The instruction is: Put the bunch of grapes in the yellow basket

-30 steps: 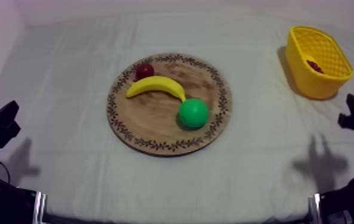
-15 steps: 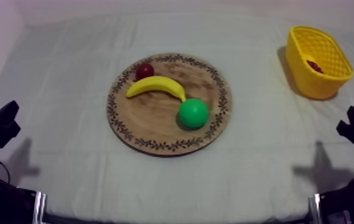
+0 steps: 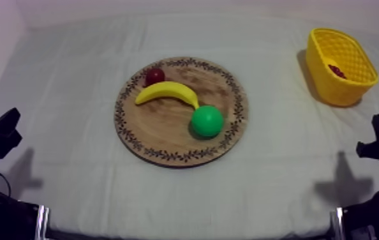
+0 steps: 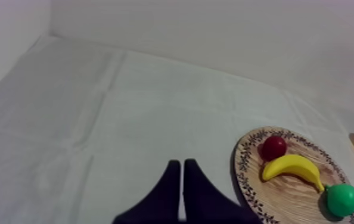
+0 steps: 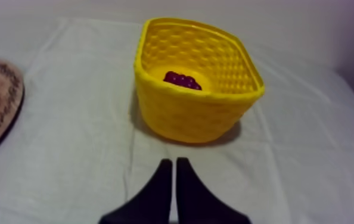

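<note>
Upper right in the top view, grapes (image 3: 336, 70) lie inside the basket (image 3: 332, 89). Likely light, knobbly, firm: grip across the cluster's middle. Closed on nothing: left gripper (image 4: 182, 165), right gripper (image 5: 171, 162).

Colours are pretty simple here: the board (image 3: 166, 137) is light brown wood grain with a dark leafy vine pattern round its rim. The banana (image 3: 166, 91) is bright yellow, the round fruit (image 3: 207, 121) vivid green, the small red fruit (image 3: 154, 76) fairly dark. The basket (image 5: 197, 113) is sunny yellow with honeycomb-dimpled walls, the grapes (image 5: 182, 80) deep reddish-purple. The cloth (image 3: 71, 76) on the desk is grey-white. The left claw (image 4: 182, 164) and right claw (image 5: 174, 162) are black.
</note>
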### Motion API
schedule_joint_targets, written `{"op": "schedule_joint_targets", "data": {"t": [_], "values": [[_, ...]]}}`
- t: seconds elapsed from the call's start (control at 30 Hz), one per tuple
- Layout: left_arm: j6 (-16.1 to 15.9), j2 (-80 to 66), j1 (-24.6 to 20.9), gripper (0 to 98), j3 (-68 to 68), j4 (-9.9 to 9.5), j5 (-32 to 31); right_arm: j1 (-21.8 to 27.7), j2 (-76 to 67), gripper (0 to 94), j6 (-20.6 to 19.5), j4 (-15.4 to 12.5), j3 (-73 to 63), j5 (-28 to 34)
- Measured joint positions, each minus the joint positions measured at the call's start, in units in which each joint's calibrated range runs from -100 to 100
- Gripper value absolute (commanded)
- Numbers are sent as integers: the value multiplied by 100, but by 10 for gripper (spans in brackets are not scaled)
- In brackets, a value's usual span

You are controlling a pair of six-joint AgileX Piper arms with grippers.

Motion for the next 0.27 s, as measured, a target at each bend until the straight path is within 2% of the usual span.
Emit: {"op": "schedule_joint_targets", "data": {"t": [0.13,0.27], "values": [[0,0,0,1,0,0,0,0,0,3,298,0,0,7],[0,0,0,1,0,0,0,0,0,3,336,0,0,16]]}}
